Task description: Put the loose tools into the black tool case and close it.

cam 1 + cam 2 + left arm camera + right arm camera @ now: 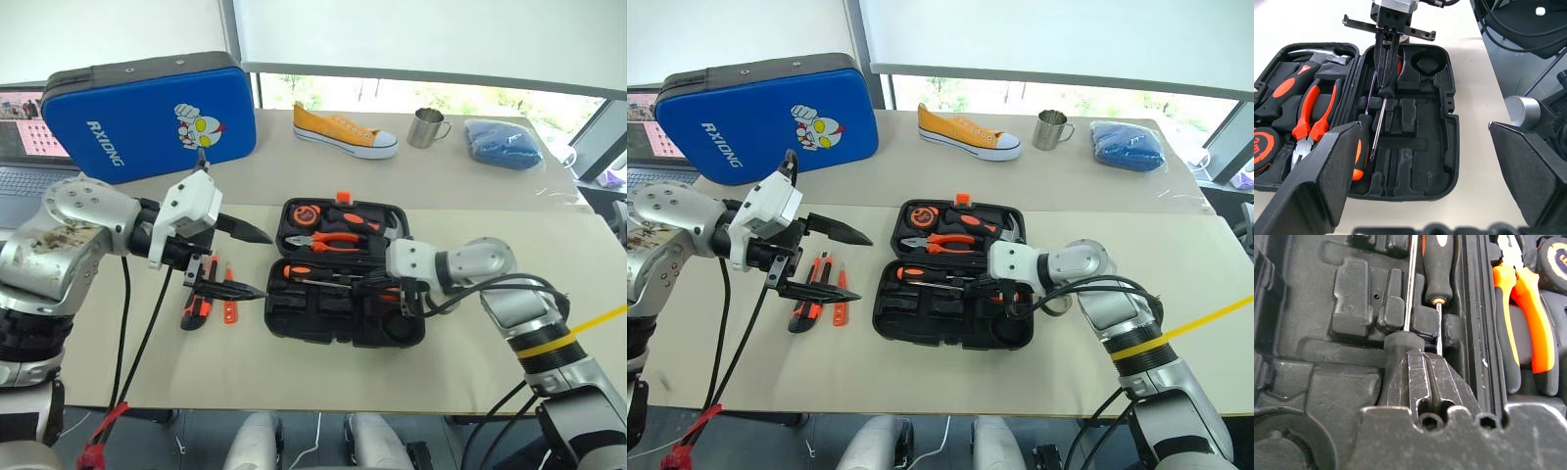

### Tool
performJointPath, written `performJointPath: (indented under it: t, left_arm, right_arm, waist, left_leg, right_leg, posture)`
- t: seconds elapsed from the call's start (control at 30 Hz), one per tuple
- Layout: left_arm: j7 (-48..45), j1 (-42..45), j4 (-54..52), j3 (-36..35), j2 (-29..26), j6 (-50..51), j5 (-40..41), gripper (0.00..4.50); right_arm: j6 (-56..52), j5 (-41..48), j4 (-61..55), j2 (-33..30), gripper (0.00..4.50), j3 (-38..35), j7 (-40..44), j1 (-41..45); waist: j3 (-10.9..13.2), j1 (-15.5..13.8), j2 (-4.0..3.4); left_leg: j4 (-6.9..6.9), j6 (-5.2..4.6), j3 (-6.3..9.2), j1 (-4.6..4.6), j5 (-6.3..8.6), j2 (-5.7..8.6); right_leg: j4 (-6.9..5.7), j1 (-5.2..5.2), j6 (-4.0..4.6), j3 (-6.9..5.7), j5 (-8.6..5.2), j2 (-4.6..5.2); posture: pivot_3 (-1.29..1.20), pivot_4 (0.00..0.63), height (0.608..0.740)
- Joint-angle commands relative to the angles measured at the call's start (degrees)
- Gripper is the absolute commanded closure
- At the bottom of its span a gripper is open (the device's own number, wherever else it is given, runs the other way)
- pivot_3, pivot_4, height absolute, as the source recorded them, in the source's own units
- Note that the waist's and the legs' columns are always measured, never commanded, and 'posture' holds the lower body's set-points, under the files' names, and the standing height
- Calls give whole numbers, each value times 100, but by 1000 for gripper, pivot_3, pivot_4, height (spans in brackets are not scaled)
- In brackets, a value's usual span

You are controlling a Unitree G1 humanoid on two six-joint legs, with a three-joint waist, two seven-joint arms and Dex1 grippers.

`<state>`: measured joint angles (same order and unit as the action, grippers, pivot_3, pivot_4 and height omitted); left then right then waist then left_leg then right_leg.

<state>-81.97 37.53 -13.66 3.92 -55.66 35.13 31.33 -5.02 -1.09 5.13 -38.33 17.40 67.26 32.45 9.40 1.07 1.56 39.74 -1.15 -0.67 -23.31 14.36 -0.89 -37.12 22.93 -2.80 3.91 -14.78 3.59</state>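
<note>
Progress is about half, as I judge it. From the head view I see the black tool case (345, 274) lying open on the desk (509, 352), with one screwdriver (312, 271) already in its slot. The utility knife (200, 294) and the small tester screwdriver (228, 296) lie loose on the desk, left of the case, so these are left to place, and the lid is not yet closed. I cannot find the tape roll.

From the left wrist view, the left tool (1420, 171) hangs fully open and empty beside the case.

From the right wrist view, the right tool (1426, 377) is closed and empty against the handle of the second screwdriver (1409, 293), whose shaft lies in the slots beside the first one.
</note>
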Motion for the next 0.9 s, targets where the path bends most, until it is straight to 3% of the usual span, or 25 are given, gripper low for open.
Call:
performJointPath:
  t: [0.03,0.37,0.7,0.9]
  left_arm:
    - [-5,124,-35,2,34,-126,-41,0]
    - [-31,74,-41,-26,74,-190,-90,0]
    - [-43,20,-134,-41,36,-180,-45,0]
    - [-73,38,-107,-53,-15,-173,-53,0]
  right_arm:
    - [-204,-68,57,63,4462,249,146,-144]
    - [-1559,917,-984,44,4462,-386,245,-49]
    - [-1637,869,-733,187,4462,-330,-76,-187]
    - [-2561,1837,-1169,132,4462,-918,103,37]
  waist:
    - [0,-1,0]
    - [4,4,-3]
    - [5,-28,-3]
    - [9,-14,-7]
  left_leg:
    - [0,0,0,0,0,-2]
    - [-1,0,1,-29,0,-5]
    - [4,2,1,-40,-1,-2]
    - [3,2,3,-40,-1,-3]
  right_leg:
    - [0,0,2,0,0,-2]
    - [-7,32,7,3,3,-7]
    - [-2,33,7,2,3,-5]
    - [-5,35,7,2,3,-7]
  posture:
    - [0,150,740]
    - [0,150,740]
    - [0,150,740]
    - [0,150,740]
